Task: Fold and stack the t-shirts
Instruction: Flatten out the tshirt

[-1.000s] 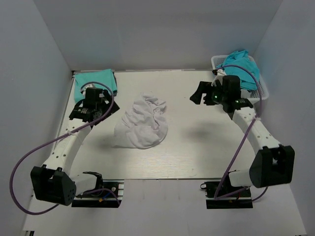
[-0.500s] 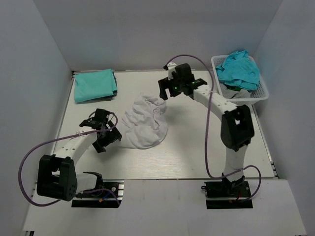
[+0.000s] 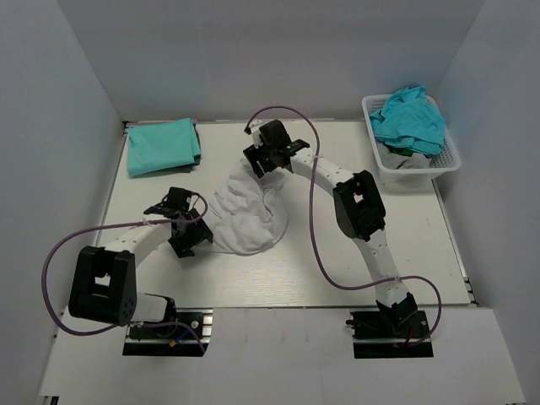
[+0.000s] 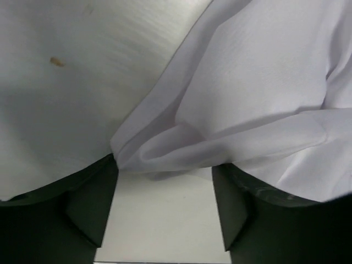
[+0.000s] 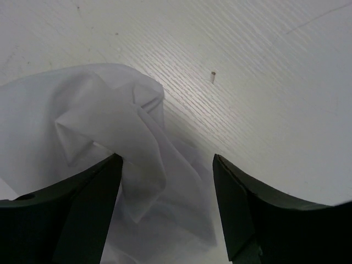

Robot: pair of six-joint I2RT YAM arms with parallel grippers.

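Reaching in low, jaws parted, straddling white t-shirt

White lattice basket at the far right corner — pale wood-grain table, grey walls around.

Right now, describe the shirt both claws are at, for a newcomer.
On the middle of the table, between the left claw and right claw, lies a crumpled white shirt. It is the only white one: the folded shirt at far left and the heap in the basket are teal.
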